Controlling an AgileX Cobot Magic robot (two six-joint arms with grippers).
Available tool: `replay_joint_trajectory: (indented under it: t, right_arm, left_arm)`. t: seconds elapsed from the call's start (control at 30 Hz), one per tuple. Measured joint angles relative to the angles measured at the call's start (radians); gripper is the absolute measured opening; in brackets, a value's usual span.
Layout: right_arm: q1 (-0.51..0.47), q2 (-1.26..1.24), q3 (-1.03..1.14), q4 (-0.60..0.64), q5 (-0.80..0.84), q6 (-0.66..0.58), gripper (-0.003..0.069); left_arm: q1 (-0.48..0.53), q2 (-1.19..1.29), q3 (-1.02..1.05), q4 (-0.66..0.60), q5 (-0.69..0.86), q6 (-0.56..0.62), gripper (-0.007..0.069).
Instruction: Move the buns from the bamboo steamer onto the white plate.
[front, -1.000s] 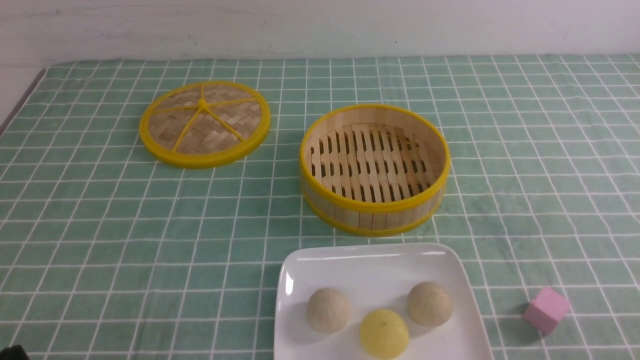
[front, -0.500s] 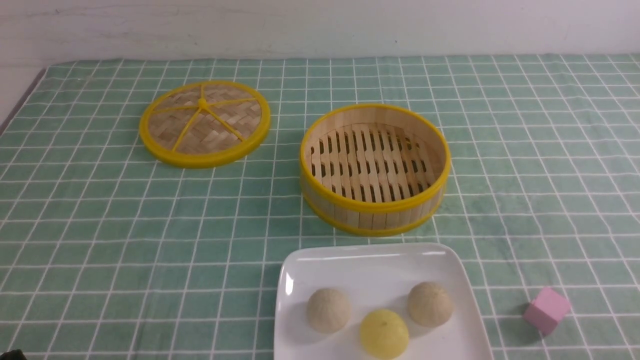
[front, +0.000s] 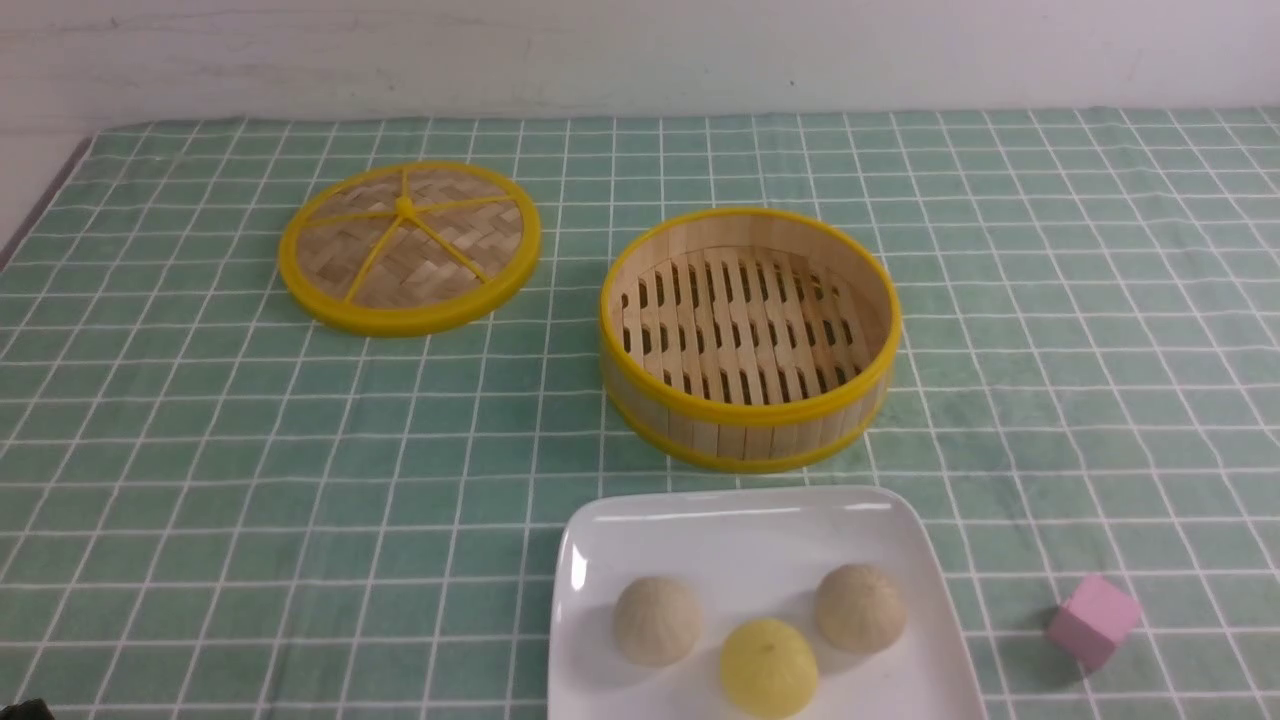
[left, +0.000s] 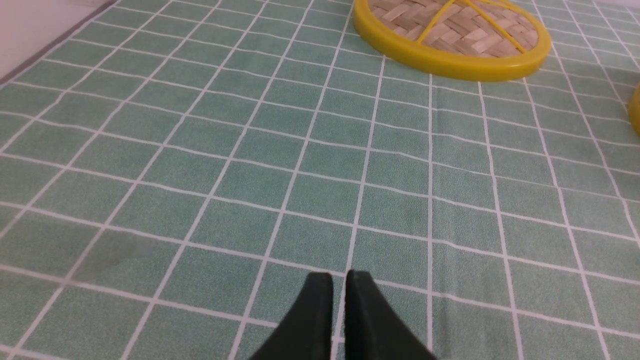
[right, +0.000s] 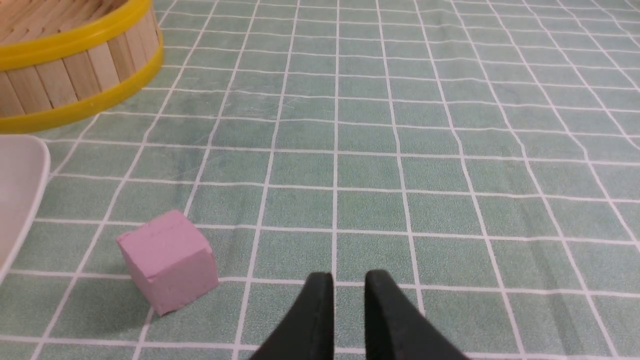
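Buns (front: 768, 666) on white plate (front: 740, 535); bamboo steamer (front: 750, 415) just behind plate rim.

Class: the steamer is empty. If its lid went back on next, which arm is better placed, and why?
Left. The lid lies ahead of the left gripper, left of the steamer; the right gripper faces bare cloth right of the pink cube.

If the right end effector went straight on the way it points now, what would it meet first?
Likely only the green checked cloth: the right end effector points past the pink cube and bamboo steamer, both off to one side. Depth is unclear.
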Motion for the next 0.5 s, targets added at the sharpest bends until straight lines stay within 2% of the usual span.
replay_joint_trajectory:
  t: [0.5]
  right_arm:
    - [0.000,0.000,0.000,0.000,0.000,0.000,0.0133]
  left_arm:
    - [0.000,0.000,0.000,0.001,0.000,0.000,0.0076]
